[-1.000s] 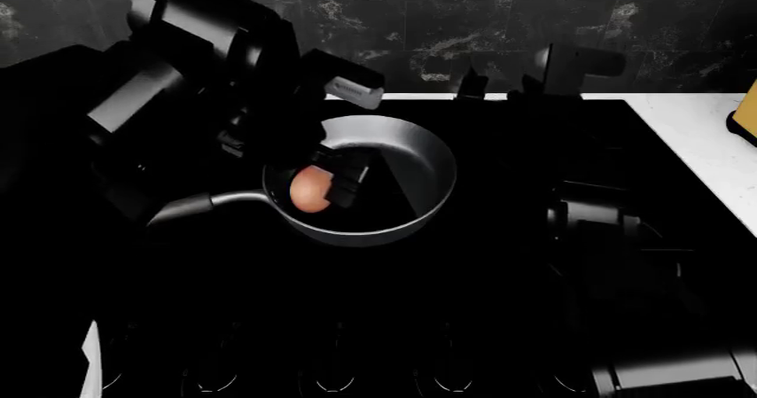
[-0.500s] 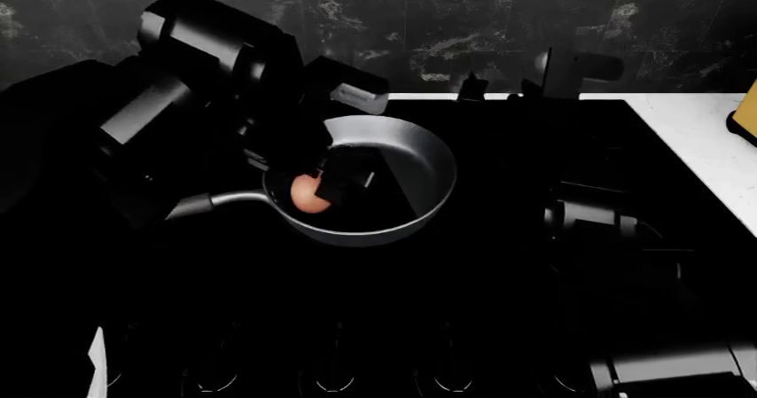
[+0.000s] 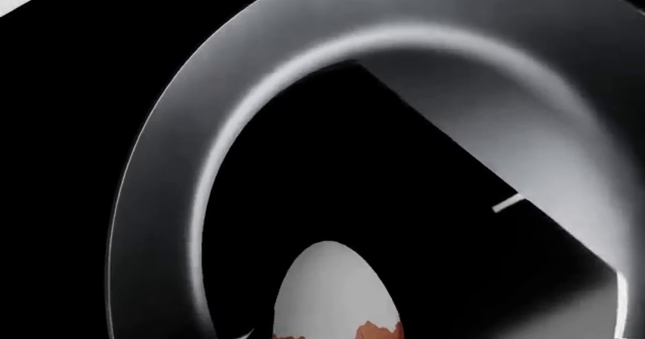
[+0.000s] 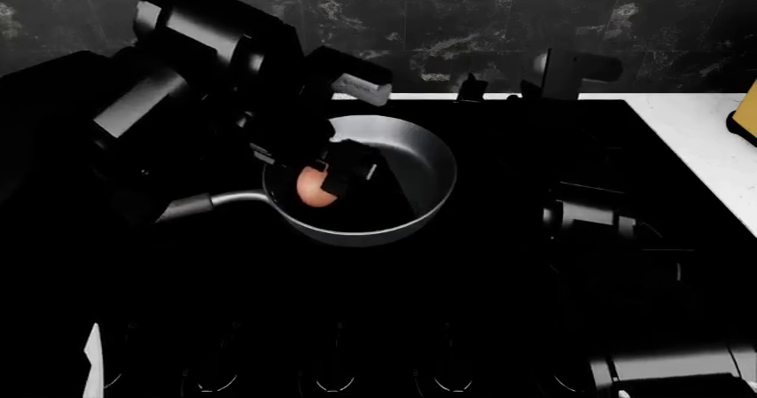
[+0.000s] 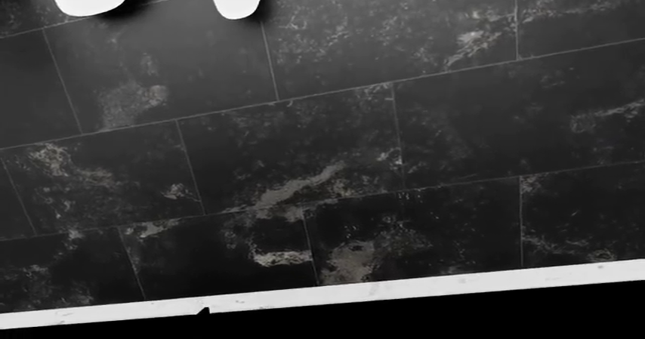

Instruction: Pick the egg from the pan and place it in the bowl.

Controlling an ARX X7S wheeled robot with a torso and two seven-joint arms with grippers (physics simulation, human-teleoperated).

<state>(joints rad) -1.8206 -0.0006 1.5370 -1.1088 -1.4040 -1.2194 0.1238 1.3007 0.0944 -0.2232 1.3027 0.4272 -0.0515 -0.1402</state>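
Observation:
The dark grey pan (image 4: 409,154) sits on the black stove, its handle (image 4: 219,203) pointing left. The orange-brown egg (image 4: 312,186) is at the pan's left side. My left gripper (image 4: 322,178) reaches down into the pan, and its dark fingers (image 4: 350,173) close on the egg's sides. In the left wrist view the egg (image 3: 333,294) shows pale, right at the jaws, with the pan's rim (image 3: 171,165) curving around it. My right gripper (image 4: 497,84) hovers at the stove's back edge, empty, with its prongs apart. The bowl is out of view.
A black marble tile wall (image 5: 333,143) runs behind the stove. A white counter (image 4: 698,141) lies to the right with a yellow object (image 4: 746,114) at its edge. Stove knobs (image 4: 337,376) line the front. A white sliver (image 4: 90,362) shows at the lower left.
My left gripper shifted slightly at the egg and closed around it. The egg now sits a little higher in the pan. The right arm has not moved.

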